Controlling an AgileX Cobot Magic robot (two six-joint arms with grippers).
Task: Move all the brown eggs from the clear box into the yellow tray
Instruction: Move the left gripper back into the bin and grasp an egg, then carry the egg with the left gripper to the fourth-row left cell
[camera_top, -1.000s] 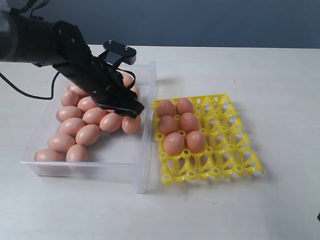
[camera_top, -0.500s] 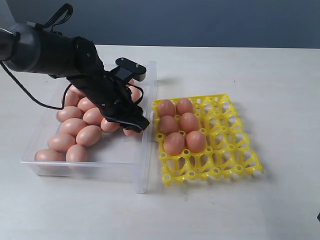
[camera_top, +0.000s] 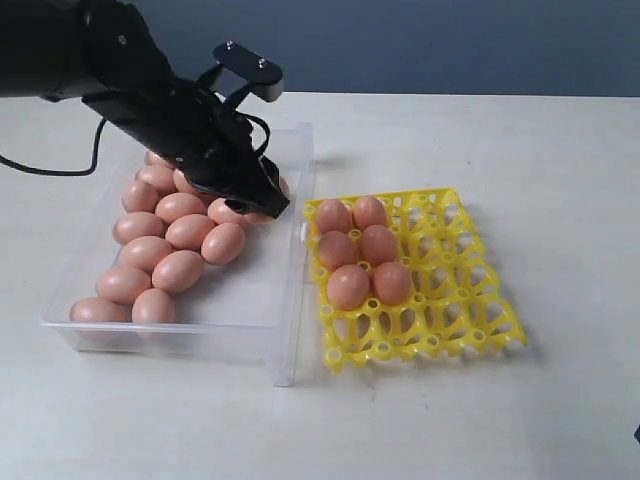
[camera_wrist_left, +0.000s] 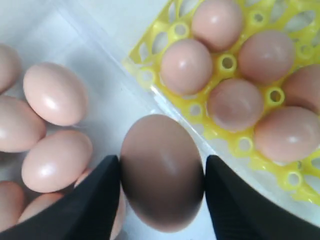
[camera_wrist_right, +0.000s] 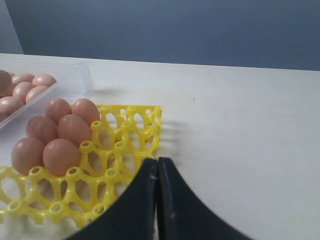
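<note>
My left gripper (camera_top: 262, 203) hangs over the right end of the clear box (camera_top: 288, 330), beside the wall that faces the yellow tray (camera_top: 455, 290). It is shut on a brown egg (camera_wrist_left: 161, 172), which fills the gap between both black fingers (camera_wrist_left: 95, 200). Several more brown eggs (camera_top: 178, 270) lie in the box below and to the left. Six eggs (camera_top: 347, 286) fill the tray cups nearest the box. My right gripper (camera_wrist_right: 157, 161) is shut and empty, well above the table, off to the right of the tray (camera_wrist_right: 120, 145).
The box and the tray stand side by side on a pale table (camera_top: 520, 150). The left arm's black body and cable (camera_top: 100, 70) reach over the box's far left corner. The tray's right-hand cups (camera_top: 470, 300) hold nothing.
The left gripper has lifted the egg nearest the tray-side wall up out of the pile. The right gripper shows no change.
</note>
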